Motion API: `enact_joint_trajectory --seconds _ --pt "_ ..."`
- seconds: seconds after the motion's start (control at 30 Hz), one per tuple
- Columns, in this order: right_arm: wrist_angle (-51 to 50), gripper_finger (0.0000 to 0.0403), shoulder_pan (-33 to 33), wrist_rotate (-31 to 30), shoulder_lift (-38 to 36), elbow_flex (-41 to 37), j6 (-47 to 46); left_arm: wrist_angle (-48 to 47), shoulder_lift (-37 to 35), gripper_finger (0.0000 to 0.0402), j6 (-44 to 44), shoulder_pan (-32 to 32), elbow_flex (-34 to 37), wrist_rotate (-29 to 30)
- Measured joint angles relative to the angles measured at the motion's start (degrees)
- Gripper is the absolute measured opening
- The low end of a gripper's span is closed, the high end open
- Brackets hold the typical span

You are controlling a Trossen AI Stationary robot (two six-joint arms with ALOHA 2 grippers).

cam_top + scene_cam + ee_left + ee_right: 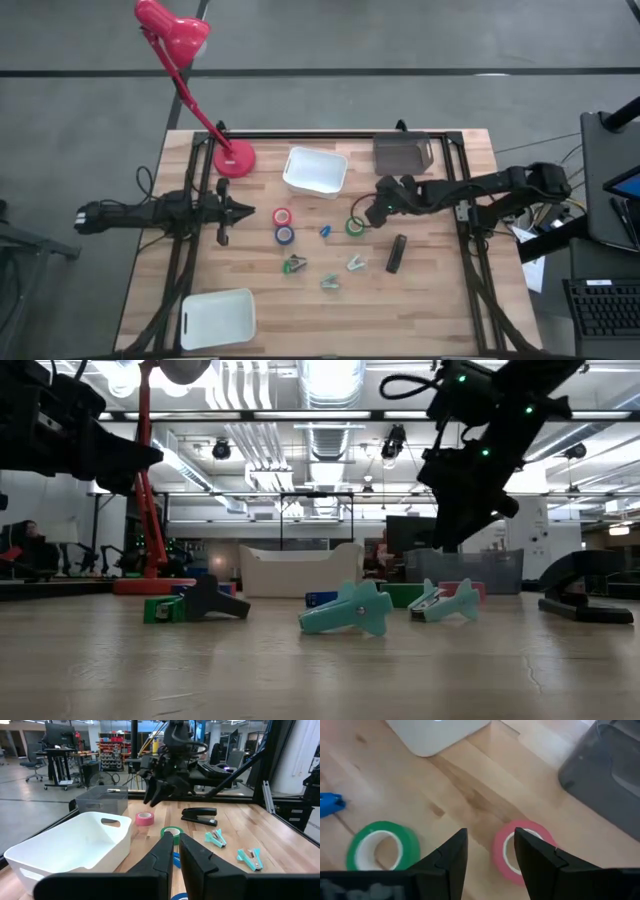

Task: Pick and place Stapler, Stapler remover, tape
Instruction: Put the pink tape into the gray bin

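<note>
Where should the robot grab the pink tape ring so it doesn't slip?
Best guess: come straight down from above and pinch the rim. The pink tape lies flat on the table, hole facing up, so one finger can go inside the hole and the other outside the wall. The right gripper hangs open over it, near the green tape. The left gripper waits farther off.

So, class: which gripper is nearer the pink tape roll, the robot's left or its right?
Right. The right gripper hangs open just above the pink tape roll, beside the green roll. The left gripper waits across the table, past the red roll.
</note>
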State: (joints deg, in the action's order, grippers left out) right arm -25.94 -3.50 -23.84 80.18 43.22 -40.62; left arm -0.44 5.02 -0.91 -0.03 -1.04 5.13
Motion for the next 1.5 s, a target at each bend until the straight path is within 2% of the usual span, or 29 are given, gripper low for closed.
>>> enact_joint_trajectory --seconds 0.17,0.7,0.87,1.17,1.5 --pt "-1.22 0.0157 -1.43 3.02 3.88 1.36 -2.32 -0.01 0.0 0.0031 0.0 0.01 0.0 0.0" --pt "-1.52 0.0147 -2.19 3.25 11.73 1.33 -2.92 -0.01 0.0 0.0031 0.02 -0.01 -0.01 0.0" --pt "-1.58 0.0119 -2.13 3.29 11.56 1.34 -3.22 0.01 0.0 0.0035 0.01 -0.01 0.0 0.0" --pt "-1.44 0.0027 -2.13 3.33 10.95 1.38 -2.52 -0.01 0.0 0.003 0.0 -0.01 0.0 0.0" --pt "-3.5 0.004 -1.99 4.63 9.08 4.94 -0.34 -0.01 0.02 0.0033 0.0 0.0 -0.02 0.02"
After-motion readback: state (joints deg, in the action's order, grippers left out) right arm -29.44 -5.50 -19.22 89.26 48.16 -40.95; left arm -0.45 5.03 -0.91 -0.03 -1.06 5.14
